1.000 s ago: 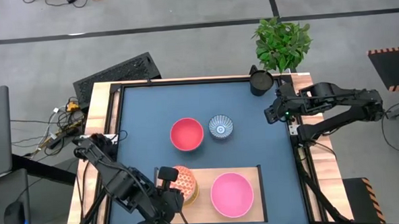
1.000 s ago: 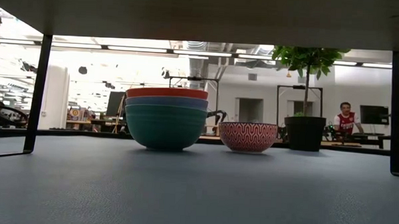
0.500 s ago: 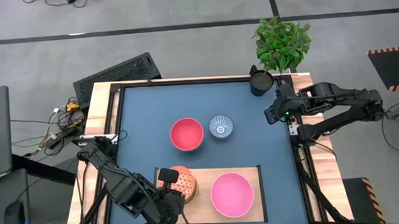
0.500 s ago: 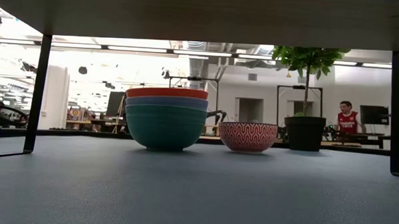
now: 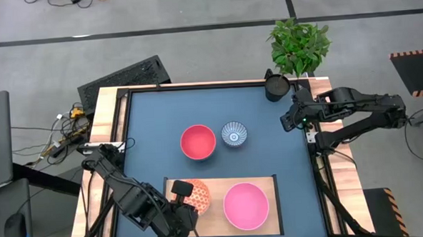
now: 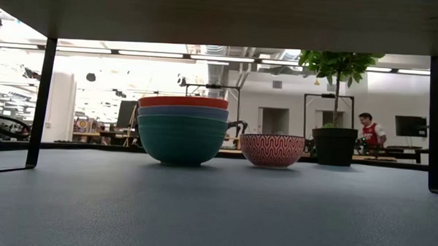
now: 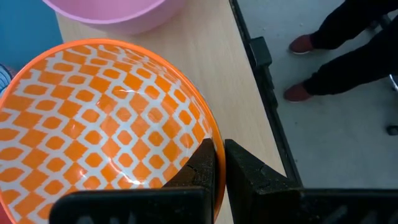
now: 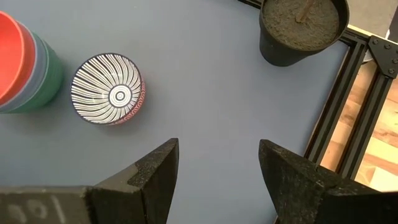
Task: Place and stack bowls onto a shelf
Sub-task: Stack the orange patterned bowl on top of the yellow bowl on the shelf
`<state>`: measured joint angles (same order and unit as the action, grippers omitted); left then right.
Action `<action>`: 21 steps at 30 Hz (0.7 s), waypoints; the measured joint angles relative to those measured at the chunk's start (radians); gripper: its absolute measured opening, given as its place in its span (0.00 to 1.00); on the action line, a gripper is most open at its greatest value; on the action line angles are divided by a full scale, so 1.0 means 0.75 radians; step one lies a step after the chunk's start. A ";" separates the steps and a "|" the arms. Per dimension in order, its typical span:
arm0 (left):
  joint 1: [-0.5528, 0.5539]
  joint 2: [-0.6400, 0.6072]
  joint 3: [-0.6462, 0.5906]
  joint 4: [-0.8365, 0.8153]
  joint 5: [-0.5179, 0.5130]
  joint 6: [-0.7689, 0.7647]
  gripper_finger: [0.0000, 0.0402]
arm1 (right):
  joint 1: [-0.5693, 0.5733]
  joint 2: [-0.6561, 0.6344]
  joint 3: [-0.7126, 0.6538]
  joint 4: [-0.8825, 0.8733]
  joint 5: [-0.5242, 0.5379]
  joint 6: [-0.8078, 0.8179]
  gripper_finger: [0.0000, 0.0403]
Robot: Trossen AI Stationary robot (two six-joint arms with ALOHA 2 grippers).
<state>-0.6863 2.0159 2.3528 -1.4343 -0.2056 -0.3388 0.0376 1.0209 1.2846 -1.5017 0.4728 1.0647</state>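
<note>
While my left gripper [image 7: 219, 163] pinches the orange bowl's [image 7: 93, 130] rim at the shelf's [image 5: 213, 183] left end, to seat it | pink bowl [image 5: 245, 205] beside | right gripper [image 8: 217, 168] spread, waiting at table's right edge.

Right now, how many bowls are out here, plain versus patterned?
Plain bowls: 4 (pink on the shelf; red, blue, green stacked together)
Patterned bowls: 2 (orange-lattice, radial-striped)
Total: 6
</note>
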 joint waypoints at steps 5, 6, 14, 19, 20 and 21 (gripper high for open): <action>0.001 0.000 0.000 -0.001 0.003 -0.010 0.00 | 0.000 0.000 0.000 0.000 0.000 0.000 0.62; 0.001 0.000 0.000 -0.001 0.003 -0.018 0.00 | 0.000 0.000 0.000 0.001 0.000 0.000 0.62; 0.004 0.035 0.001 -0.002 0.071 -0.037 0.00 | 0.000 0.000 0.000 -0.001 0.000 0.000 0.62; 0.002 0.034 0.001 -0.001 0.011 -0.034 0.00 | 0.000 0.000 0.000 0.000 0.000 0.000 0.62; 0.003 0.034 0.001 -0.001 0.009 -0.034 0.00 | 0.000 0.000 0.000 -0.001 -0.001 0.000 0.62; 0.003 0.034 0.001 -0.003 0.009 -0.034 0.00 | 0.000 0.000 0.001 0.000 -0.001 0.000 0.62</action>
<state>-0.6842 2.0415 2.3531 -1.4368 -0.1992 -0.3645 0.0376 1.0206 1.2850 -1.5019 0.4725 1.0649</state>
